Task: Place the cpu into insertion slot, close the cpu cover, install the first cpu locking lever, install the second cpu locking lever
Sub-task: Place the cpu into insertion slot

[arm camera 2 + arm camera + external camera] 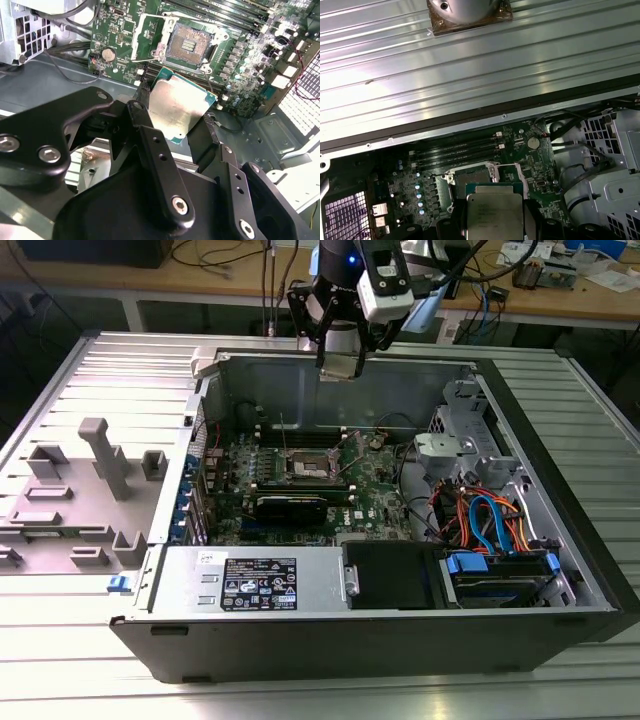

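The gripper [174,127] clamps the cpu [181,102] by opposite edges, clear of the insertion slot [189,46] — light, stiff, probably fragile underneath.

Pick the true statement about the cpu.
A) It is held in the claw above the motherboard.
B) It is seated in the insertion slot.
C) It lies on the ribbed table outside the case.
A: in the second wrist view the cpu is clamped in the claw, apart from the bare insertion slot on the motherboard.
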`<state>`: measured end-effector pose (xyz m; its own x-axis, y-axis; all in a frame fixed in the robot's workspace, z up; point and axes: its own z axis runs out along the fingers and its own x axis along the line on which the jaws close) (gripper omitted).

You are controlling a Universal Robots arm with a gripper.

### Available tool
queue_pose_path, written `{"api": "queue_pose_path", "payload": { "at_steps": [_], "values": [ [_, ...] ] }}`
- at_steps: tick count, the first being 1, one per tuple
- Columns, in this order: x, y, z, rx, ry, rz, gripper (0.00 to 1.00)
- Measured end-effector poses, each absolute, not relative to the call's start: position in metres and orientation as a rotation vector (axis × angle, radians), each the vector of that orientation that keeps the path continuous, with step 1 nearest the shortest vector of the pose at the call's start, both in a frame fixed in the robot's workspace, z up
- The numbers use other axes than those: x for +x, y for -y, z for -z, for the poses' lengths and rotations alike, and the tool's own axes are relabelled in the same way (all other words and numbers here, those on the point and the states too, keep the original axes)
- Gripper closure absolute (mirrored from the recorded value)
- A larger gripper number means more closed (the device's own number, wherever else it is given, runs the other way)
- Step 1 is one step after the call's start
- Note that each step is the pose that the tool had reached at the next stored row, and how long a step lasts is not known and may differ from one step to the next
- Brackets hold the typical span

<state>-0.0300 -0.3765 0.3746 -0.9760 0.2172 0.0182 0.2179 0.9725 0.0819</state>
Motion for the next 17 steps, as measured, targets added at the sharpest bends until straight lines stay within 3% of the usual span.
{"api": "queue_pose_path", "payload": {
  "at_steps": [17],
  "values": [
    [-0.0301,0.3785,-0.3685,-0.525,3.091,0.129,0.45]
  ]
}}
